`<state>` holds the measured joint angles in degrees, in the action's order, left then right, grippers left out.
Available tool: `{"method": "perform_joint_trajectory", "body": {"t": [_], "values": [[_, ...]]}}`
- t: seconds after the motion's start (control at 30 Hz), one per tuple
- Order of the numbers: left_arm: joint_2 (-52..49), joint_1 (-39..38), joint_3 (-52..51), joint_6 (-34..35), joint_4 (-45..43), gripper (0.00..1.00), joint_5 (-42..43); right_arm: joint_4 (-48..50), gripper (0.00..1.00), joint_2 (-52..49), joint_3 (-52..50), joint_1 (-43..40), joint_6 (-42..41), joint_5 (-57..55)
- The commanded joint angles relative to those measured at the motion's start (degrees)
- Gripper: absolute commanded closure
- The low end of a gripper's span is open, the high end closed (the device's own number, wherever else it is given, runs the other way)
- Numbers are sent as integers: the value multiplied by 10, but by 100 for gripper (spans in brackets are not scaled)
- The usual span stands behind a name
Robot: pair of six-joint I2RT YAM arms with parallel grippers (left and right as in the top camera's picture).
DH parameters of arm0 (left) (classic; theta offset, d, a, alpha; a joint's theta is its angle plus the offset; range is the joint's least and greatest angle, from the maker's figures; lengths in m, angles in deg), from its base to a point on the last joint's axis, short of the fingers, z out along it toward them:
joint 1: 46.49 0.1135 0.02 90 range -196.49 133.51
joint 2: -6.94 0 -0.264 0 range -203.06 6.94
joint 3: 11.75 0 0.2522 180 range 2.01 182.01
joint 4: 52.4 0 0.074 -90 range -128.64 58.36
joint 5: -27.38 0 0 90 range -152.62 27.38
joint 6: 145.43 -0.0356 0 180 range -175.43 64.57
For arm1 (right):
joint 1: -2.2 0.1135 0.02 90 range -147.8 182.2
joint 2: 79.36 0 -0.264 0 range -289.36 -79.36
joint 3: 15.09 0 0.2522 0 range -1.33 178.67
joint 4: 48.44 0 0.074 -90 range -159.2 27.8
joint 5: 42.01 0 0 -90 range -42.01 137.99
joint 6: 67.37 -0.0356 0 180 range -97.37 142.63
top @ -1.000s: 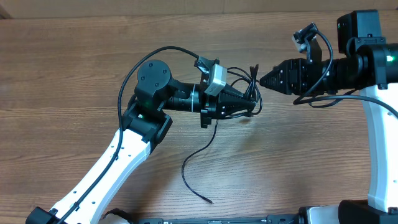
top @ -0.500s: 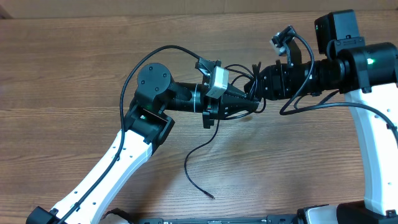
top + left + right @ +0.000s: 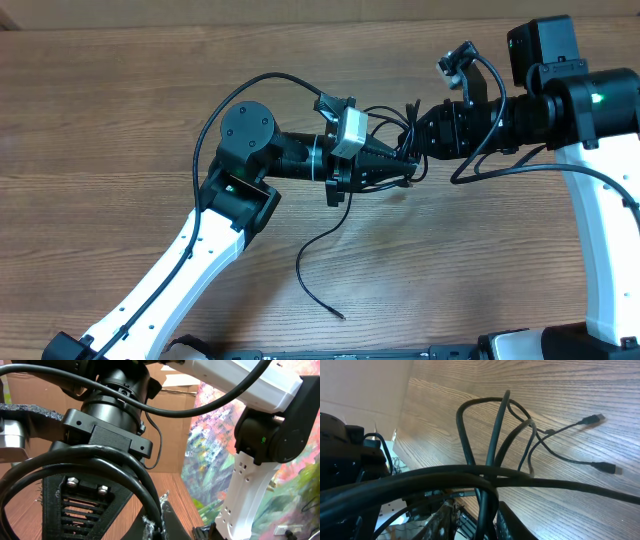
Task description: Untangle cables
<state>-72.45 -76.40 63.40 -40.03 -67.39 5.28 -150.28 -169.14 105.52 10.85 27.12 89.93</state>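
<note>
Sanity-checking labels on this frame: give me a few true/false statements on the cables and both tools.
1. The left tool and right tool meet at the cables. True.
2. One cable's tail trails across the table, away from the tangle. True.
3. The right tool is parked far from the cables. False: it is right at the tangle.
4. The right wrist view shows two plugs lying on the wood. True.
5. The left tool is wide open. False: it is shut on the cables.
</note>
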Motion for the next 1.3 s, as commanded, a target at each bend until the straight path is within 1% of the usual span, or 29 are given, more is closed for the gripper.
{"method": "perform_joint_trajectory", "body": {"t": [0.0,0.1,0.17,0.3,0.57,0.63,0.73,0.83,0.9,0.97,1.07,1.27], "values": [[9,-1,7,-17,-4,96,-10,2,75,11,15,1,3,0],[9,-1,7,-17,-4,96,-10,4,76,11,15,1,3,-16],[9,-1,7,-17,-1,96,-10,5,85,11,15,1,3,-23],[9,-1,7,-17,-1,96,-10,12,96,11,15,1,3,-25],[9,0,7,-11,1,96,-18,21,96,11,15,1,3,-30],[9,3,7,4,8,96,-41,20,96,11,15,1,2,-35],[9,15,7,45,47,96,-103,20,96,11,15,1,-1,-35],[9,30,7,95,125,96,-189,20,96,11,15,1,-1,-33],[9,40,7,132,195,96,-253,21,96,11,15,1,-1,-33],[9,48,7,162,247,96,-293,23,96,11,15,1,-1,-33],[9,52,7,181,290,96,-325,26,96,11,15,1,-2,-32],[9,52,7,181,315,96,-354,40,96,11,15,1,-1,-7]]}}
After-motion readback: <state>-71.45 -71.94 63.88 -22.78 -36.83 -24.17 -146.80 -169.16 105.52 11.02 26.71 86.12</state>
